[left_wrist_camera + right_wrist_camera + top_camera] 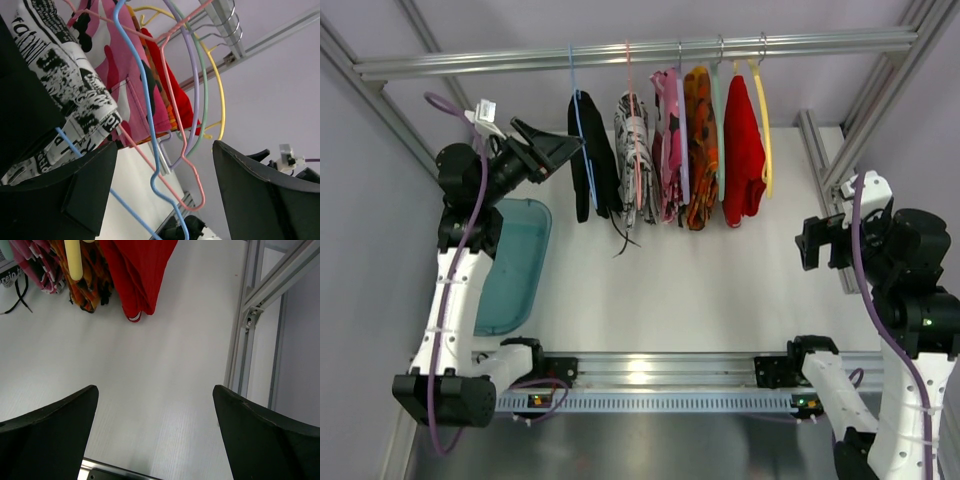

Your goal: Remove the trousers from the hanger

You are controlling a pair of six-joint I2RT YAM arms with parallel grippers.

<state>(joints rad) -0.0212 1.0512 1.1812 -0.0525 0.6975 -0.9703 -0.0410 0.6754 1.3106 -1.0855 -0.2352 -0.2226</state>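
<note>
Hanging leftmost on the rail (520, 58), trousers (590, 160) are draped over the hanger (574, 90), long axis vertical, open room leftward | left gripper (560, 148) held wide, just beside, gripping nothing | right gripper (807, 243) wide, empty, well apart

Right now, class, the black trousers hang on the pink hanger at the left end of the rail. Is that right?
Wrong hanger. The trousers hang on the blue hanger, as the top view shows. They are indeed at the left end of the rail.
</note>
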